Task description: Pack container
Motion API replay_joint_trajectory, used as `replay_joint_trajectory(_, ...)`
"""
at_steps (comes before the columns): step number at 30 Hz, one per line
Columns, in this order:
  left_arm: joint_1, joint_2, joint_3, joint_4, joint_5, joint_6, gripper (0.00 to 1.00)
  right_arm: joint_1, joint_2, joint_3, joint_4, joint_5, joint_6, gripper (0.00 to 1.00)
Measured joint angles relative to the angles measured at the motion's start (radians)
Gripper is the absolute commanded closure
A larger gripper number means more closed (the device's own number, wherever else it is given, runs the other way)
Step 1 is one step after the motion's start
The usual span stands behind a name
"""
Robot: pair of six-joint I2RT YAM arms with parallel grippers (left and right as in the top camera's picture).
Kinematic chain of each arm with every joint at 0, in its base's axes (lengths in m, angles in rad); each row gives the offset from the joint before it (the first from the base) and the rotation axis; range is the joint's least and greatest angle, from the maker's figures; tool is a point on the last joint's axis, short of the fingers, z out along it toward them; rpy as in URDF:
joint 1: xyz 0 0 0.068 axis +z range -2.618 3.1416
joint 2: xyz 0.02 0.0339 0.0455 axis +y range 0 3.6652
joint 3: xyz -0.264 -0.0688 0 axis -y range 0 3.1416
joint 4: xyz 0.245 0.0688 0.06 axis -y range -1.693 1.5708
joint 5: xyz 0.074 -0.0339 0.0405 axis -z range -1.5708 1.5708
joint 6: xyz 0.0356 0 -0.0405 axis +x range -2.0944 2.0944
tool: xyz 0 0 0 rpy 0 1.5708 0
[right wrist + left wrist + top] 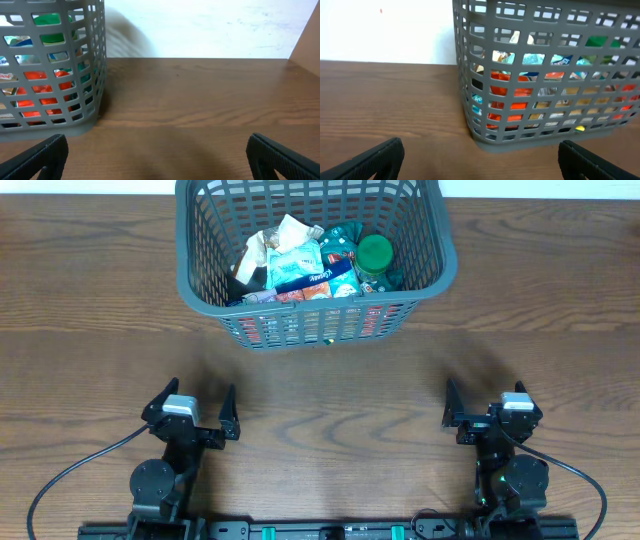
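Observation:
The container [200,285] is a large dark grey lattice basket at the far middle of the table. It holds several grocery packets and a green-lidded jar [375,252]. It also shows in the left wrist view [520,142] and in the right wrist view [95,60]. My left gripper [192,406] is open and empty near the front left, well short of the basket. My right gripper [487,406] is open and empty near the front right. Both sets of fingers frame bare wood in the wrist views, left [481,159] and right [159,157].
The wooden table [330,390] runs between the grippers and the basket. A white wall [210,30] stands behind the table's far edge. A brown panel [307,40] shows at the far right of the right wrist view.

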Motion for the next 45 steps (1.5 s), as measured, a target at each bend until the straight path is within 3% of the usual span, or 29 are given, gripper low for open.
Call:
replay_joint_trajectory(17, 0.000, 0.000, 0.005, -0.014, -0.054, 0.149, 0.02, 0.000, 0.000, 0.000, 0.000, 0.000, 0.000, 0.01)
replay_joint_trajectory(45, 0.005, 0.000, 0.005, -0.014, -0.057, 0.172, 0.01, 0.000, 0.000, 0.000, 0.000, 0.000, 0.000, 0.01)
